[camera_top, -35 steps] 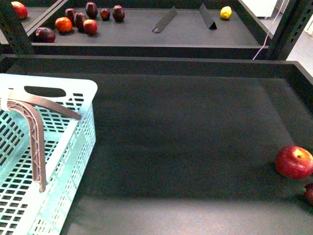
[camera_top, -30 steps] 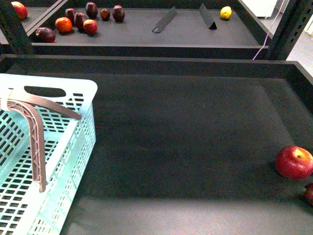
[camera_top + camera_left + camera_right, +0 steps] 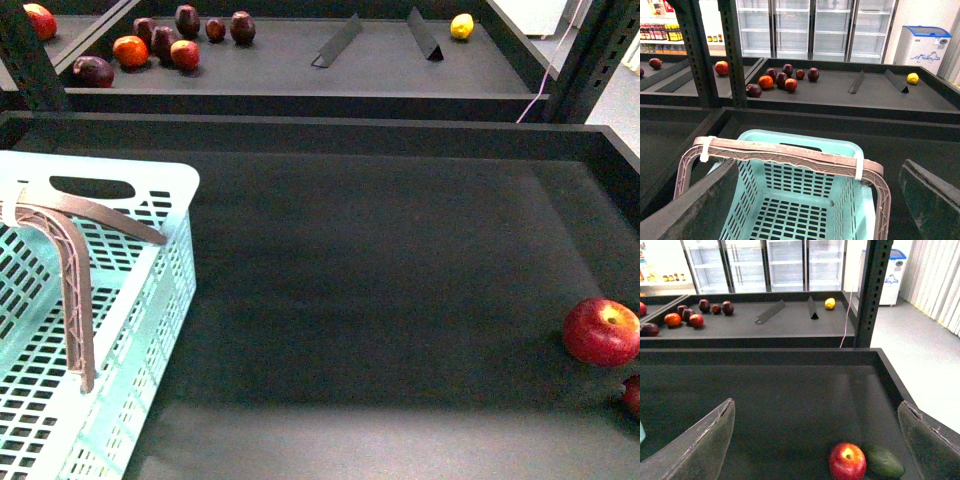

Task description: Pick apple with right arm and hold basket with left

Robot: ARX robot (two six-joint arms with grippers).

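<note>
The counter [image 3: 380, 280] fills most of my front view, and neither arm shows there. The basket [image 3: 150, 190] stands at its near left, cut off by the left and bottom edges, so I see only its far right corner and one brown handle [image 3: 75, 290]. From the wrist cameras, the left jaws are spread wide above the basket's handles, holding nothing. The right jaws are also spread wide and empty, above bare counter short of the apple [image 3: 600, 332]. The apple sits near the counter's right edge, clipped by the frame. A dark fruit [image 3: 632, 396] just nearer is mostly cut off. The right wrist view shows a dark green fruit [image 3: 883, 460] just beside the apple, and I cannot tell whether they touch. Basket and apple lie where they did half a second ago.
</note>
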